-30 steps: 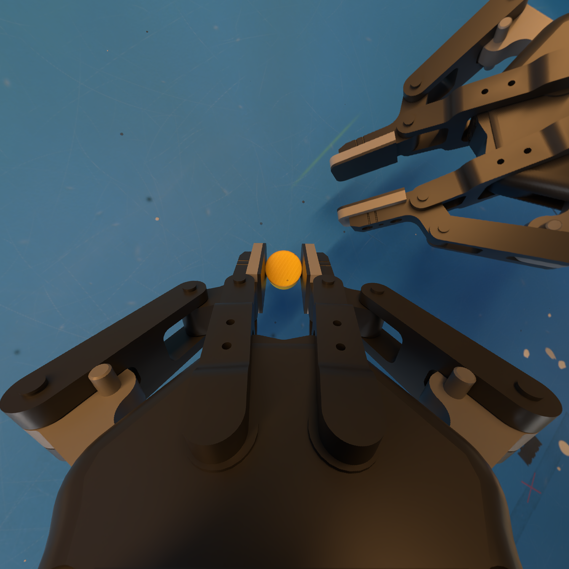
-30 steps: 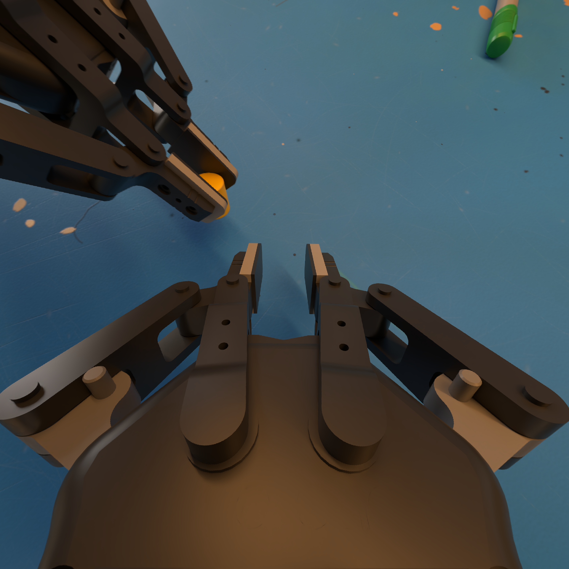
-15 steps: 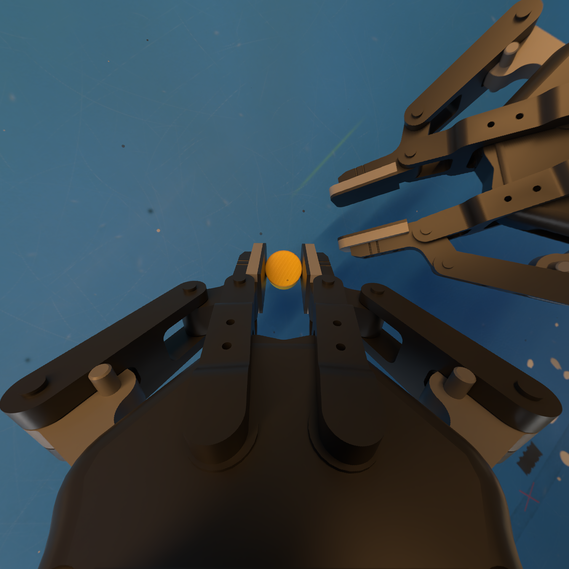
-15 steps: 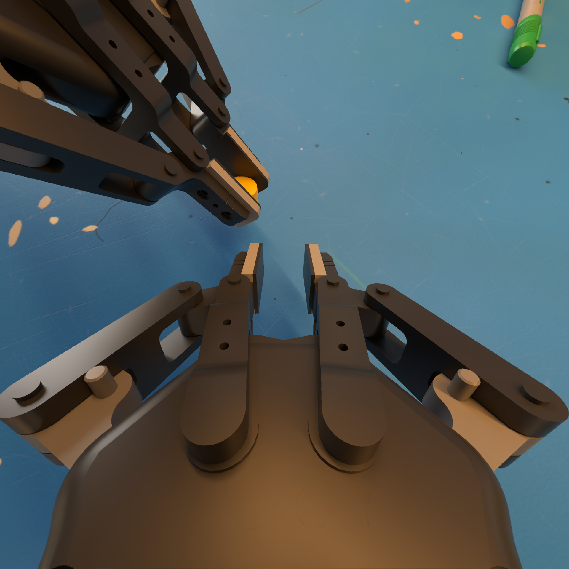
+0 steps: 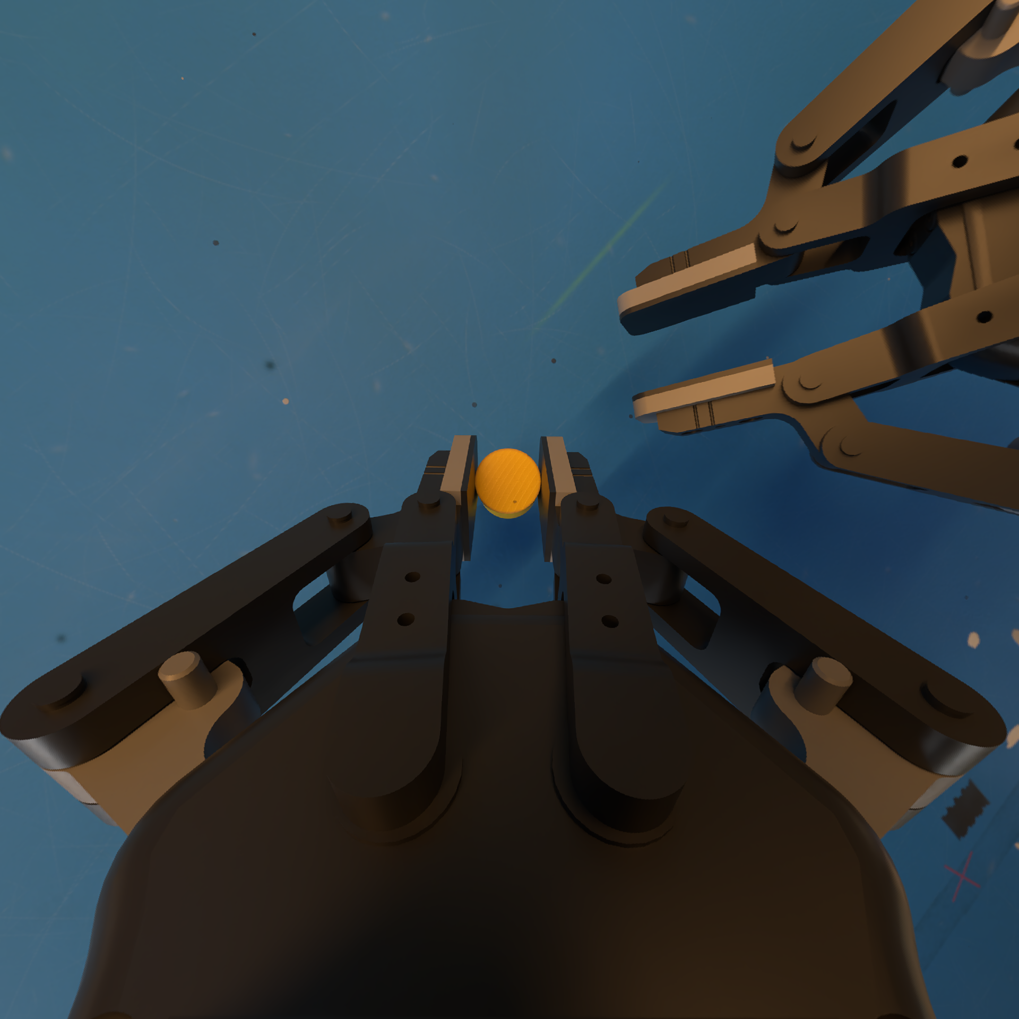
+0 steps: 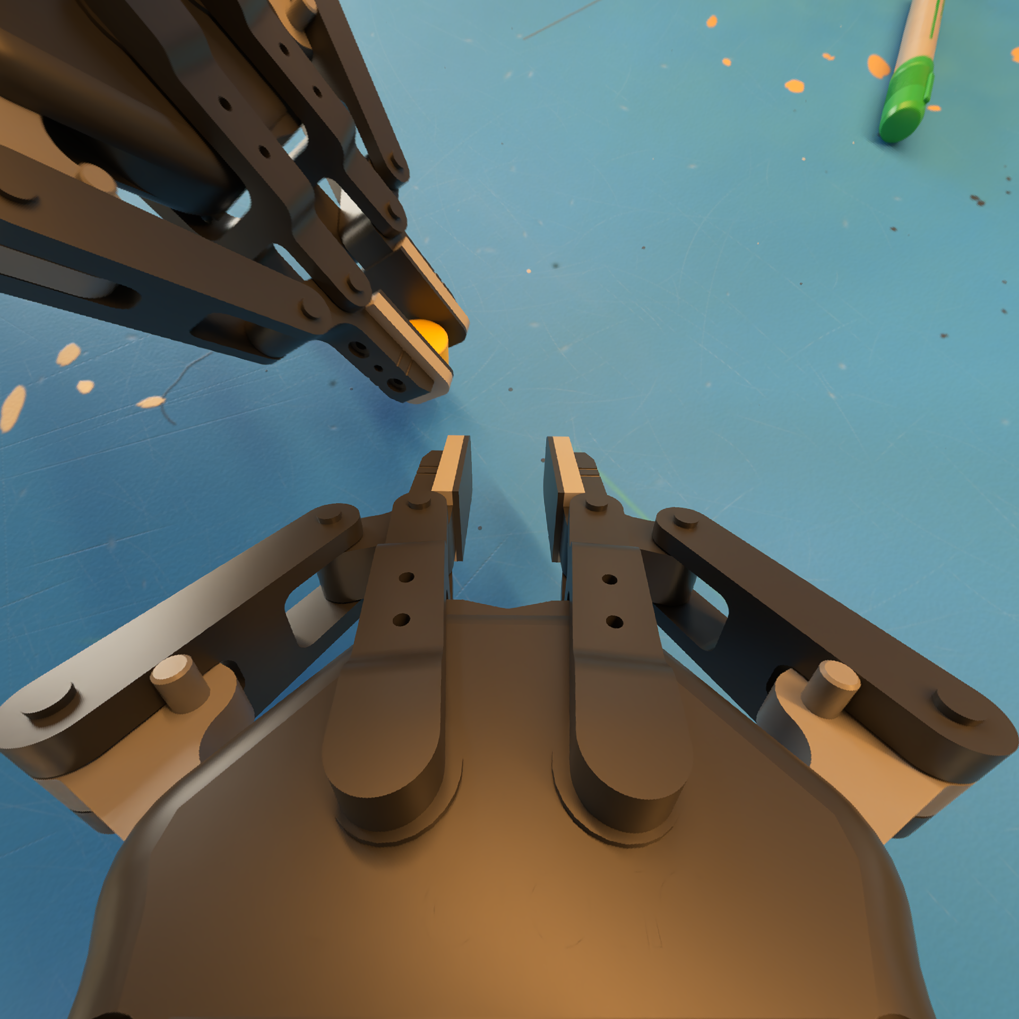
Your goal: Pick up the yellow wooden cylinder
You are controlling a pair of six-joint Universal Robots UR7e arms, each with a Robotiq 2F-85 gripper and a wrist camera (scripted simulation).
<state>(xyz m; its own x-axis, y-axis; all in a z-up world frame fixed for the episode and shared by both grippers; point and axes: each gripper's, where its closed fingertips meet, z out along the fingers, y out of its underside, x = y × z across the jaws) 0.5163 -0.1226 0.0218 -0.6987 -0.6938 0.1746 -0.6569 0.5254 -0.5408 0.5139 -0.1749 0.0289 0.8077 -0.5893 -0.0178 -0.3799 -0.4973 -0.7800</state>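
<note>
The yellow wooden cylinder (image 5: 507,481) stands on end between the pads of my left gripper (image 5: 507,468), which is shut on it; I see its round top face. In the right wrist view the left gripper (image 6: 441,353) comes in from the upper left with the cylinder (image 6: 430,333) showing between its fingertips, just above the blue table. My right gripper (image 6: 507,463) is empty, its jaws parted by a narrow gap, close below and to the right of the left one. It also shows in the left wrist view (image 5: 634,358) at the right.
A green-capped pen (image 6: 904,99) lies on the blue table (image 6: 717,275) at the far upper right. Orange flecks (image 6: 877,66) dot the table near it and at the left. A red cross mark (image 5: 962,877) and a dark patch sit at the lower right.
The left gripper stays shut on the cylinder. In the right wrist view the left gripper has shifted right and down, and more of the pen has come into view.
</note>
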